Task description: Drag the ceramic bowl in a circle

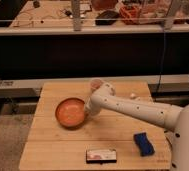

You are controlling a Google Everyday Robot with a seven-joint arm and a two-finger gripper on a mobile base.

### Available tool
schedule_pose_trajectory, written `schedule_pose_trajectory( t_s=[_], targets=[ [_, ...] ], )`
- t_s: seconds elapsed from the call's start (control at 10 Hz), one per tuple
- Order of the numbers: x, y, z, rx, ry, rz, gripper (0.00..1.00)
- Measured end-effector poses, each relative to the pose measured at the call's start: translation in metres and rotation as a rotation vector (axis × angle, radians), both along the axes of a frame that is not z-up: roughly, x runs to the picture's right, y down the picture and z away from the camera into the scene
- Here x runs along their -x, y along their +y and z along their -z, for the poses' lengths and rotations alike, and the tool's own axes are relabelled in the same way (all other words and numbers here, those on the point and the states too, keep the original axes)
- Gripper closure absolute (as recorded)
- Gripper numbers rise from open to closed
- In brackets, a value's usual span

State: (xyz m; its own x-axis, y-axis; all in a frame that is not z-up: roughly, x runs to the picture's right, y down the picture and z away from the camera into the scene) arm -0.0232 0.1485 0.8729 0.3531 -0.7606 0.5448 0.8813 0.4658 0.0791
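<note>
At the right rim of the bowl (68,111) sits the gripper (90,113), pointing down and leftward at the end of the white arm (138,109). The arm reaches in from the lower right, where its bulky base is cut off by the frame edge. The wrist covers the gripper's tip, so whether it has hold of the rim cannot be told. The bowl lies just left of the gripper, orange inside, flat on the wooden table (45,145), its right edge partly hidden by the wrist. Just behind the gripper a pale pinkish cup (96,83) stands upright, its lower part hidden by the arm. Well to the right and nearer the camera lies a blue sponge (144,143). In front of the gripper, at the table's near edge, lies a flat dark packet (101,155) whose label is too blurred to read. To the right, past the arm, a white speck (133,95) is too small to name
</note>
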Motion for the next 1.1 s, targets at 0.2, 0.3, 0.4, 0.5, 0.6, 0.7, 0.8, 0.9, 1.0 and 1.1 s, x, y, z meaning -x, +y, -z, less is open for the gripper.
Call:
schedule_pose_trajectory(
  t_s=[0.2,0.3,0.4,0.5,0.6,0.7,0.8,0.9,1.0,1.1],
  targets=[
    [-0.007,0.003,0.007,-0.008,0.019,0.020,0.86],
    [-0.011,0.007,0.012,-0.011,0.026,0.040,0.86],
    [-0.010,0.011,0.015,-0.012,0.024,0.058,0.86],
    [-0.008,0.018,0.021,-0.011,0.017,0.075,0.86],
    [-0.006,0.029,0.030,-0.017,0.002,0.108,0.82],
    [-0.002,0.038,0.037,-0.025,-0.016,0.139,0.80],
    [0.008,0.049,0.045,-0.025,-0.044,0.170,0.80],
    [0.020,0.057,0.052,-0.033,-0.073,0.203,0.80],
    [0.039,0.066,0.059,-0.039,-0.113,0.248,0.80],
    [0.055,0.071,0.062,-0.044,-0.144,0.283,0.80]
  ],
)
